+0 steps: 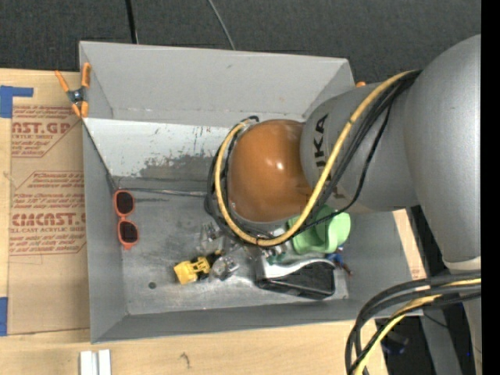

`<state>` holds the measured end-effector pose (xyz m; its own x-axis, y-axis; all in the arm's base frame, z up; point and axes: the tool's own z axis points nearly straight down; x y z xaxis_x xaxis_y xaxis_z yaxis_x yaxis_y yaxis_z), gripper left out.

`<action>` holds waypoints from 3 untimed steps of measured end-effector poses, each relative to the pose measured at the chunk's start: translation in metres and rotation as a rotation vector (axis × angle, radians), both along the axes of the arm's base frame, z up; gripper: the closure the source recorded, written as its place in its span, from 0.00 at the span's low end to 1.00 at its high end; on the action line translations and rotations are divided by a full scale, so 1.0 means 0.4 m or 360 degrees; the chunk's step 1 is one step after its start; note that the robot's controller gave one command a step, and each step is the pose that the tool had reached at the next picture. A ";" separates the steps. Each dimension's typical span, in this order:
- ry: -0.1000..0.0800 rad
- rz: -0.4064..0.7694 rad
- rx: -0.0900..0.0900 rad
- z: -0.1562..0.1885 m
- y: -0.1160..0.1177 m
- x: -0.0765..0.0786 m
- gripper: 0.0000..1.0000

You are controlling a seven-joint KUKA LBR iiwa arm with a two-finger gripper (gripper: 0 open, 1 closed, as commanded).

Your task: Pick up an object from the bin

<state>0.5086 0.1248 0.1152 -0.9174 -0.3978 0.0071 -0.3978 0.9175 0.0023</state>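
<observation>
Gripper [217, 250] hangs low beside the yellow toy [191, 269] by the bin's [104, 233] front edge, opening impossible to tell, looks like the approach step, centring and closing next

Orange sunglasses [125, 217], yellow toy [191, 269], green object [322, 234], grey bin [101, 233]

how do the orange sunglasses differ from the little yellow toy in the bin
Colour: the sunglasses are orange, the toy yellow.
Shape: the sunglasses show two round lenses side by side; the toy is blocky.
Size: the sunglasses are longer than the toy.
Place: the sunglasses lie alone by the left wall of the bin; the toy lies near the front, beside small grey bits.
Both rest on the bin floor.
</observation>
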 end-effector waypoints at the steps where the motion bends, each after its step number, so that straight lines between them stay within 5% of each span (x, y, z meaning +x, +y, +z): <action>1: -0.0023 0.0045 0.0006 0.073 -0.007 0.053 1.00; 2: -0.0013 0.0044 0.0004 0.079 -0.013 0.031 1.00; 3: -0.0015 0.0078 0.0005 0.277 0.000 0.113 1.00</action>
